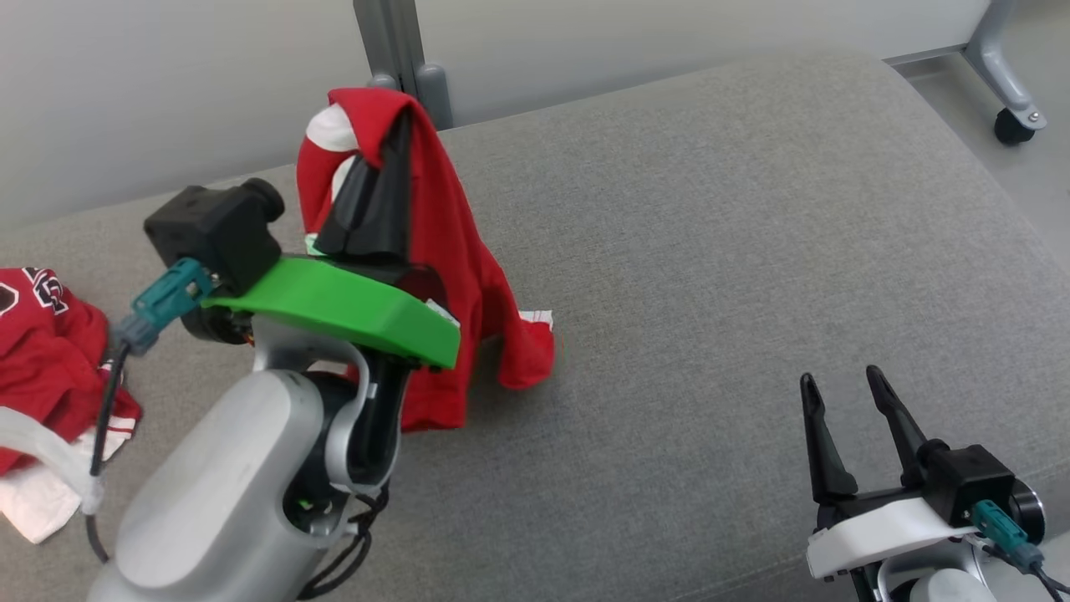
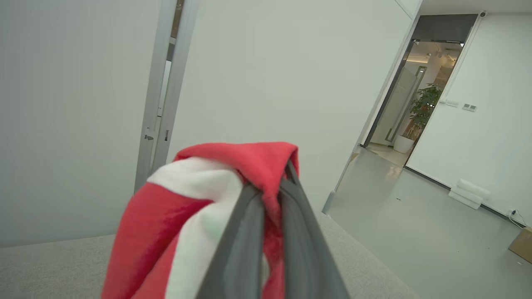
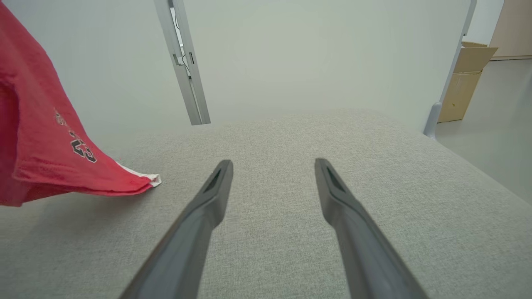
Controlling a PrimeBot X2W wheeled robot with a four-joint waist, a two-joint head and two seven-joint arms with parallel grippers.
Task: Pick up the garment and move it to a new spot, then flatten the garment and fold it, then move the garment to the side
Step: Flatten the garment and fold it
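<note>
A red garment (image 1: 456, 251) with white trim hangs from my left gripper (image 1: 399, 125), which is shut on its top. Its lower edge rests on the grey cushion (image 1: 710, 251) left of centre. In the left wrist view the red and white cloth (image 2: 199, 207) bunches around my closed fingers (image 2: 245, 249). My right gripper (image 1: 844, 385) stands open at the lower right, low over the cushion, with nothing between its fingers. The right wrist view shows the garment's hem (image 3: 62, 162) touching the cushion to the left of the right gripper (image 3: 272, 166).
Another red and white garment (image 1: 50, 376) lies crumpled at the cushion's left edge. A pale wall with a grey metal post (image 1: 401, 50) runs behind the cushion. A castor leg (image 1: 1016, 117) stands on the floor at the far right. A cardboard box (image 3: 465, 79) sits beyond.
</note>
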